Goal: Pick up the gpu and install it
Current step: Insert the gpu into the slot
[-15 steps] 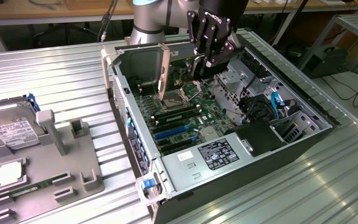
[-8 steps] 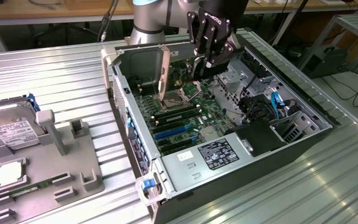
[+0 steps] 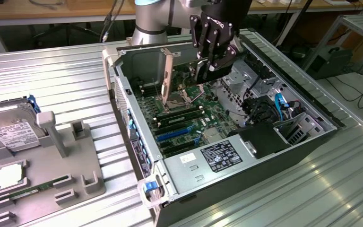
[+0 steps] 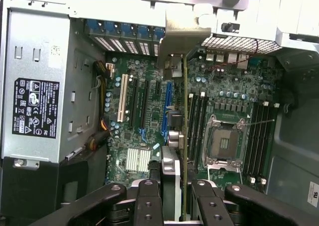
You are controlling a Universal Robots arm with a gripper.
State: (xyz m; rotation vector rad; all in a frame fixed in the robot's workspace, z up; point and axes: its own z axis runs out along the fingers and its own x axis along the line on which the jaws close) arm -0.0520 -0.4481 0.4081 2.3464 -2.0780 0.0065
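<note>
Inside the open computer case (image 3: pixel 128 101), the claw (image 4: pixel 177 202), partly closed, grips the gpu (image 4: pixel 185 116) upright, edge-on above the motherboard (image 4: pixel 227 86). Installation is under way; seating it likely demands exact slot alignment.
</note>
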